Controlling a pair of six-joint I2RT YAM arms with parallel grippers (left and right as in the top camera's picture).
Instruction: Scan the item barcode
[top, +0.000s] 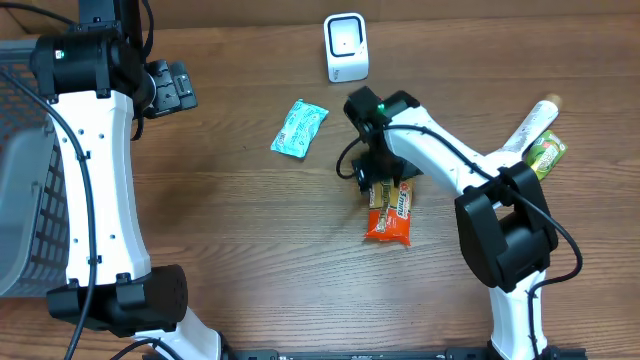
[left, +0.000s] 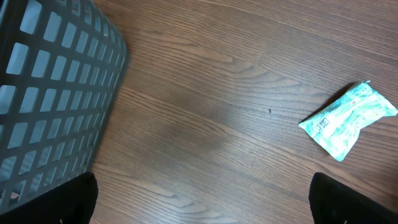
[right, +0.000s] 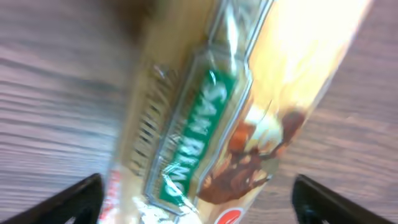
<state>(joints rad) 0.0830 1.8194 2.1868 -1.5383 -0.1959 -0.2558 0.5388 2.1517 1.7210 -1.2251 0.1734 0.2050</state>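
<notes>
On the wooden table (top: 250, 260) the grey basket (top: 22, 230) fills the overhead frame's left edge, and near it the left gripper (left: 204, 202) hangs open, holding nothing. At centre right the right gripper (right: 199, 202) hovers low, jaws wide either side of the orange snack packet (top: 392, 218) lying flat, so the pick-up seems in hand. Next it should close across the wrapper, then soon open again.

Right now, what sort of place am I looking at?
Probably a mock checkout or scanning bench in a lab, not a real shop. A white barcode scanner stands on a wooden table, an orange snack pack and a teal packet lie loose, and a grey basket sits beside.
</notes>
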